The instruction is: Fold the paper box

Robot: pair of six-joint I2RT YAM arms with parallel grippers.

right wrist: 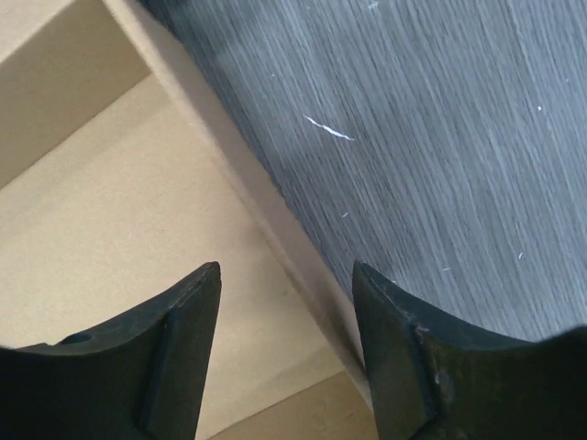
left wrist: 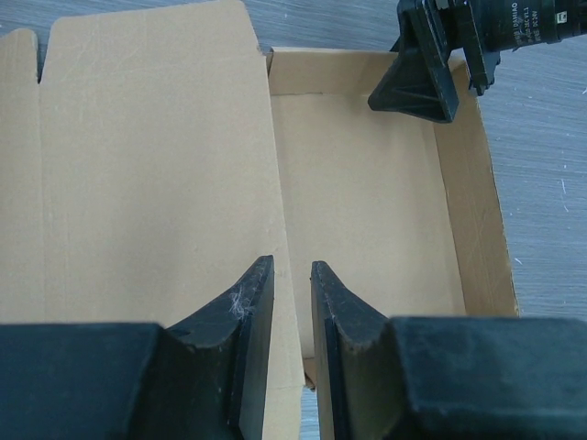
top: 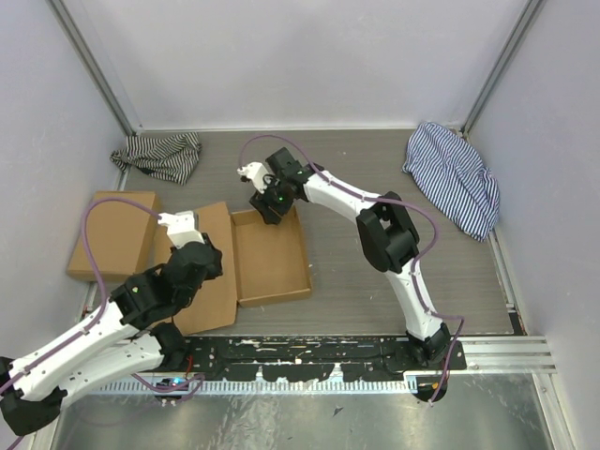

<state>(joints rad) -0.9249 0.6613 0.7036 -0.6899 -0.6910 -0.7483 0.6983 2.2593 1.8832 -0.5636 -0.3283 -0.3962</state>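
The paper box [top: 270, 258] is plain brown cardboard, matt and smooth, with faint creases showing on its lid panel. The flat box [top: 112, 234] at the left is the same matt brown cardboard. The table [top: 347, 159] has a matt grey wood-grain surface flecked with small pale scratches. The left gripper [left wrist: 292, 268] has matt black plastic fingers [left wrist: 252, 307] with roughened edges and a wisp of lint; the right gripper [right wrist: 286, 268] has fingers [right wrist: 183, 321] of the same finish. Both striped cloths, far left [top: 161, 153] and far right [top: 455, 178], are soft crumpled fabric. The near rail [top: 497, 352] is brushed metal.
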